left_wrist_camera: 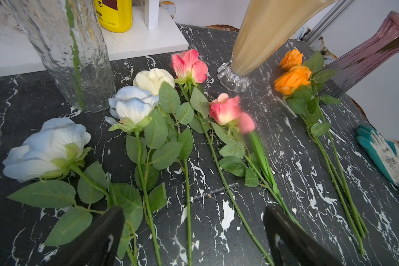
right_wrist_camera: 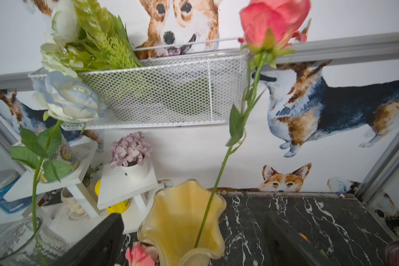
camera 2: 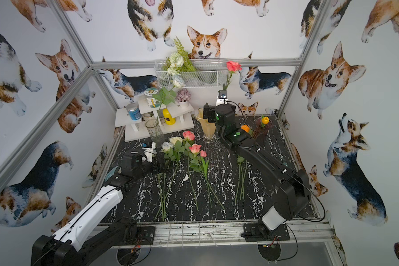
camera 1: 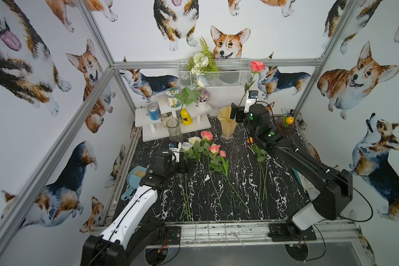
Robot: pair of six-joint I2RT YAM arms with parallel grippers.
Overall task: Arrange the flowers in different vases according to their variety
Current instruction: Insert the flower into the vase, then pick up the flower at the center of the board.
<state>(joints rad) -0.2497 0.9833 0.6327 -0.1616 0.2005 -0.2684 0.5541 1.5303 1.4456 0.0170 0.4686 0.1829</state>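
We see a black marble table [camera 1: 240, 175] with both arms reaching over it. The right gripper [right_wrist_camera: 194, 216] hangs at the mouth of the creamy-yellow wavy-rimmed vase [camera 1: 227, 125]. Its jaws stand wide, one on either side of the rim, and grip nothing. The left gripper [left_wrist_camera: 194, 209] hovers low over the stems on the left half of the table, and its jaws are spread wide and empty too.

Near the white stepped shelf [camera 1: 145, 117] stands the clear glass vase [camera 1: 173, 130], and the dark purple vase [camera 2: 263, 132] stands at the far right corner. In the yellow vase we find a tall pink rose [camera 1: 257, 66], whose stem leans on the rim between the open jaws, apart from both. A white rose [camera 1: 202, 81] stands in the clear vase, and an orange tulip bud [camera 2: 265, 119] sits in the purple one.

The remaining flowers lie flat on the marble with their stems pointing at the arms' bases. These are three white roses [left_wrist_camera: 134, 106], two pink roses [left_wrist_camera: 224, 110] with a pink tulip bud [left_wrist_camera: 245, 123] touching one of them, and two orange roses [left_wrist_camera: 291, 79] near the purple vase.
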